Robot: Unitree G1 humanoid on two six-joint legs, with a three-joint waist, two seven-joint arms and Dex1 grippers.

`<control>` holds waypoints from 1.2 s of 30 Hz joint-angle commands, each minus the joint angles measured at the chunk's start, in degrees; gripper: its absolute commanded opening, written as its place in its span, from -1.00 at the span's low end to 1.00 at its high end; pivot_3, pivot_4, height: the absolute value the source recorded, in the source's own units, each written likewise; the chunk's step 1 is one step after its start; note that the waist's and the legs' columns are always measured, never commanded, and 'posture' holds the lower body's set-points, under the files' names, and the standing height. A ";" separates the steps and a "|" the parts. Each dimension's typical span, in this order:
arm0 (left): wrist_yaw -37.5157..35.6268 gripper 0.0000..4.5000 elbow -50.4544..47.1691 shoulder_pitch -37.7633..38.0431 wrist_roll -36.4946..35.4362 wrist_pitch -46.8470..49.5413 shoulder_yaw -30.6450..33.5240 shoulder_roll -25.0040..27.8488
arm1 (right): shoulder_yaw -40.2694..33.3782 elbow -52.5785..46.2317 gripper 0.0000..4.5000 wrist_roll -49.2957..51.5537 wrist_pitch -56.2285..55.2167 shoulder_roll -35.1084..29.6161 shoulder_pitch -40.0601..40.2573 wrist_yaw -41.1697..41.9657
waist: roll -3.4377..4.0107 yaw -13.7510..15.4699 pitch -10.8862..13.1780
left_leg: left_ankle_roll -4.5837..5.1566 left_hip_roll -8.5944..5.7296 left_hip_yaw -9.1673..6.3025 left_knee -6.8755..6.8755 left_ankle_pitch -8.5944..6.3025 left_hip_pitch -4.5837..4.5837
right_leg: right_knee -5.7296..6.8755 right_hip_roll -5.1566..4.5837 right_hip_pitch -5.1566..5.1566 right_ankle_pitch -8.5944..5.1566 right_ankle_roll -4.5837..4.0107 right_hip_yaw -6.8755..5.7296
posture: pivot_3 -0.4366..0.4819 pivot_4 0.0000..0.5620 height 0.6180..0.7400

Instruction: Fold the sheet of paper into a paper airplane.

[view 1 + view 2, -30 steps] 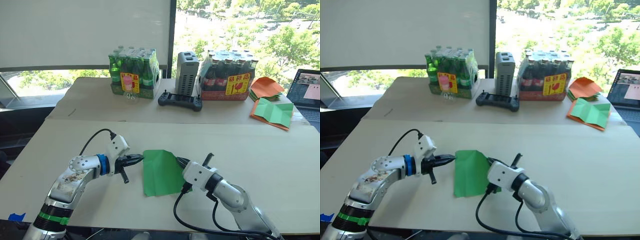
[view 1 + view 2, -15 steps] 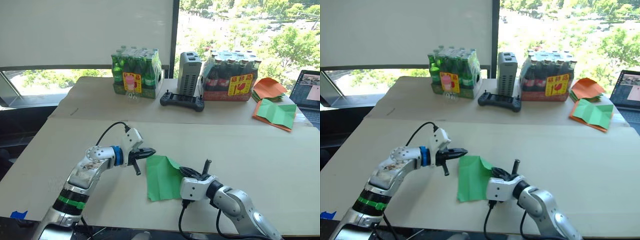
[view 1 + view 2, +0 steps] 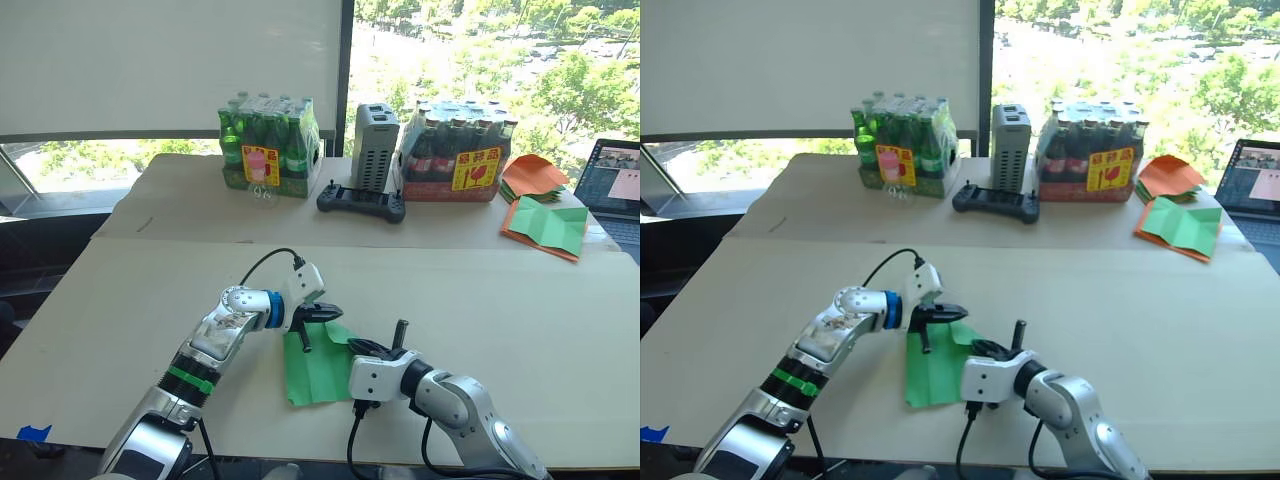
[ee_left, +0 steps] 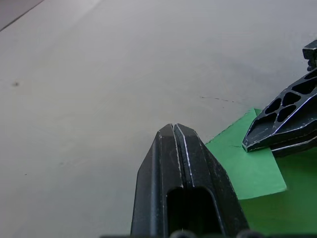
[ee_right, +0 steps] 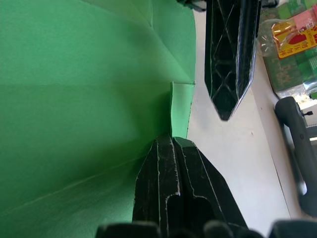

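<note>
Green and thin, the roughly square creased sheet of paper (image 3: 318, 362) lies flat on the pale wooden table (image 3: 520, 300), near the table's front edge and a little toward seven o'clock of its middle. It is well short of a dart: the wrist views show several crease lines and one small corner flap turned over at the far edge, but no pointed nose and no layered wings. My judgement is that the folding has only begun, and that the nose folds, the centre fold and the wings are all left to do.

Both grippers meet at the sheet's far edge. The left gripper (image 3: 328, 314) reaches in from nine o'clock, its two black fingers pressed together with nothing between them, the tips over the sheet's far corner. The right gripper (image 5: 173, 141) comes from four o'clock; its fingers are closed tight with the small turned-over flap pinched between them.

Away at the table's twelve o'clock edge stand a shrink-wrapped pack of green glass bottles (image 3: 269, 146), a grey upright box (image 3: 374, 147), a black handheld controller (image 3: 361, 202) and a pack of dark bottles with a red label (image 3: 456, 150). Out at two o'clock lie orange folded sheets (image 3: 532, 176), a green sheet backed by orange paper (image 3: 547, 227), and an open laptop (image 3: 613, 183).
</note>
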 commanded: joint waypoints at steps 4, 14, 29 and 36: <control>-0.08 -1.00 1.36 -0.18 1.97 -1.02 -0.36 -0.37 | 0.15 -0.80 -0.98 -1.02 0.13 0.66 -0.56 0.24 | 0.00 -0.07 0.00 | 0.00 0.00 0.01 0.00 0.00 -0.02 | 0.03 0.00 -0.04 0.00 0.00 0.01 | -0.05 -0.47 -0.07; -1.10 -1.00 1.61 0.93 5.45 -2.55 -1.75 2.44 | -0.02 -0.17 -0.98 -1.47 -0.21 0.70 -1.05 0.01 | 0.00 -0.07 0.00 | -0.01 0.00 0.01 0.02 0.00 0.00 | 0.05 0.00 -0.03 0.00 0.00 0.01 | -0.05 -0.47 -0.07; -1.86 -1.00 2.89 3.34 7.58 -5.31 -2.14 4.82 | -0.01 -0.19 -0.98 -1.52 0.00 0.69 -1.14 0.25 | -0.04 -0.18 -0.04 | -0.01 0.00 0.01 0.03 0.00 0.06 | 0.09 0.00 0.01 0.00 0.00 0.02 | -0.05 -0.47 -0.07; -1.32 -1.00 3.60 3.26 7.77 -5.97 -2.04 4.52 | -1.11 -1.52 -0.44 1.73 2.83 2.79 -1.19 2.18 | -0.07 -0.26 -0.09 | -0.01 0.01 0.01 0.03 0.01 0.14 | 0.11 0.00 0.08 0.00 0.00 0.03 | -0.05 -0.47 -0.07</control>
